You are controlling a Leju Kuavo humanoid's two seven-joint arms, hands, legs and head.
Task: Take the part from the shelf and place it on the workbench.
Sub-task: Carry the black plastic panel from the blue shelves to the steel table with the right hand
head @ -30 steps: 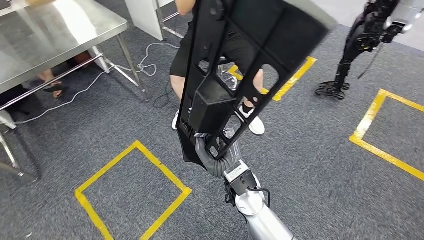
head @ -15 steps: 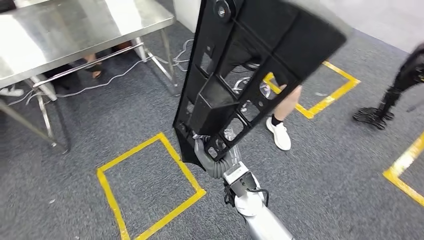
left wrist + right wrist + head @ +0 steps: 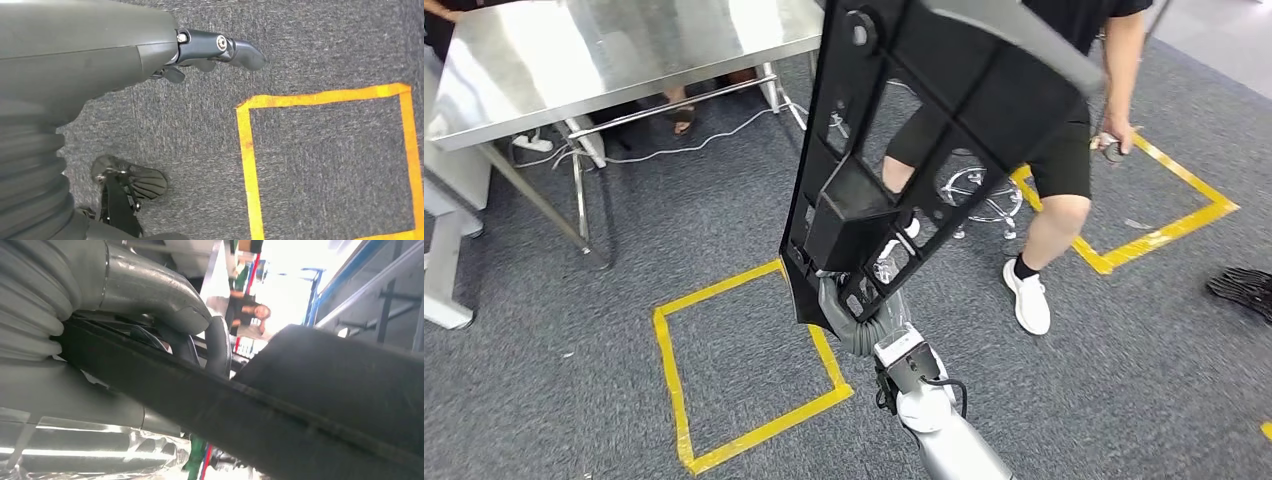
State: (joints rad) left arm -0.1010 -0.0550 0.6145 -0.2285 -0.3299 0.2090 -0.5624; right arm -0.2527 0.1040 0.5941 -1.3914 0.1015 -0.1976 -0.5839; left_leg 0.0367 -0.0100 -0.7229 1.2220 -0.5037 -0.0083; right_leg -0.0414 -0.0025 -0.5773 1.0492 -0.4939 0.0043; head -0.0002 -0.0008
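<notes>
The right arm is raised, its right hand (image 3: 849, 315) clamped on the lower end of the black part (image 3: 904, 150), which rises tilted above it. The left hand (image 3: 150, 55) hangs with nothing in it, fingers loose.

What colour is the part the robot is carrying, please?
Black; the part shows best in the head view.

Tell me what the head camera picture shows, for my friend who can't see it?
The robot's right hand holds up a big black plastic part with holes in it. Behind it stands a shiny metal workbench, and a person in black shorts and white shoes is close by. Yellow tape squares mark the grey carpet.
</notes>
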